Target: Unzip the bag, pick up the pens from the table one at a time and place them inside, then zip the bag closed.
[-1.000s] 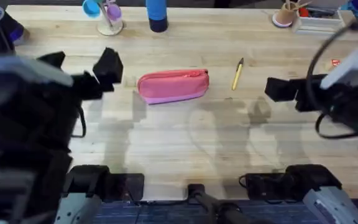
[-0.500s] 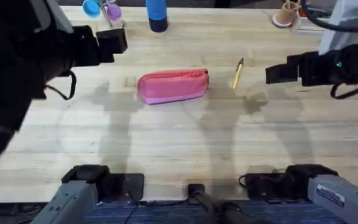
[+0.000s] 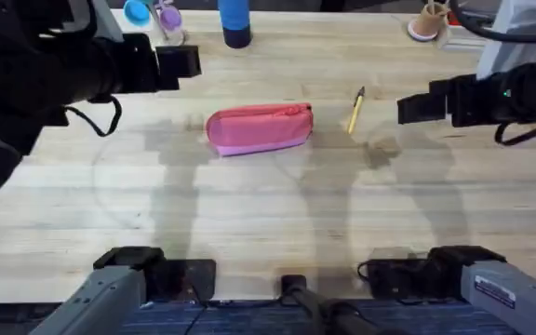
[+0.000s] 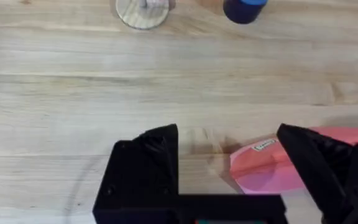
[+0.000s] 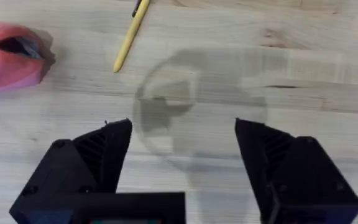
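On the table the bag lies lengthwise near the middle, its zip along the upper edge, and the pen rests just off its right end, not touching it. My left gripper hangs above the wood off the bag's left end, jaws spread wide with nothing between them; in the left wrist view one end of the bag, with a small white label, shows between my fingers. My right gripper hovers to the right of the pen, also wide and empty, with bare planks under it and the pen lying ahead, beyond the fingertips.

What worries me is the zip. I cannot make out the pull tab from above, so I may close on fabric instead of the tab. The bag is soft and unanchored, so I judge a tug with one gripper would drag it across the wood, perhaps into the pen, unless the other gripper pins the far end. The right wrist view shows a dark gap at the bag's near end; whether that is an opening I cannot tell.
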Controlling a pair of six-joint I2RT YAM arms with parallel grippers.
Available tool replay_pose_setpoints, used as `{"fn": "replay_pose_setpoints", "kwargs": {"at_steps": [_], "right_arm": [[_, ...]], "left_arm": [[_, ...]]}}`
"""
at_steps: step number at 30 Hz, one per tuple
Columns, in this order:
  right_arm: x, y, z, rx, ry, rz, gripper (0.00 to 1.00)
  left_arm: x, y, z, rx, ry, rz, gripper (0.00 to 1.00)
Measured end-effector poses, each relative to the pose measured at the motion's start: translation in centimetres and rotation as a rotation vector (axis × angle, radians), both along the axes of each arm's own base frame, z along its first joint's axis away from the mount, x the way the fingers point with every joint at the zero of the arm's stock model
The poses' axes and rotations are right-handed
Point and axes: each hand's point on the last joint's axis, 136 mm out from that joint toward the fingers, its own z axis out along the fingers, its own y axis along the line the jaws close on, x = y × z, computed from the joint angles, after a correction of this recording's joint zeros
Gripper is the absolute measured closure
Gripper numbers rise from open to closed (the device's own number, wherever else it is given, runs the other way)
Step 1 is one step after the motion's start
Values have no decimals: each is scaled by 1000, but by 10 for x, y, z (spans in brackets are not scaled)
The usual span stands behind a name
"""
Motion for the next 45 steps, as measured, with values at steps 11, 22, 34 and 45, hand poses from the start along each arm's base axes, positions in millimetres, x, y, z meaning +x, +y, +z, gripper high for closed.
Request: {"fn": "replay_pose_setpoints", "kwargs": {"at_steps": [11, 22, 34, 45], "right_arm": [[0, 0, 0, -31, 0, 58, 5], [0, 0, 0, -45, 2, 85, 5], [-1, 0, 0, -43, 6, 82, 5], [-1, 0, 0, -40, 6, 77, 5]], "left_arm": [[-40, -45, -26, -43, 149, -338, 7], [-91, -59, -50, 196, 213, -825, 7], [-73, -59, -77, 347, 196, -1080, 7], [-39, -58, -76, 426, 99, -1074, 7]]}}
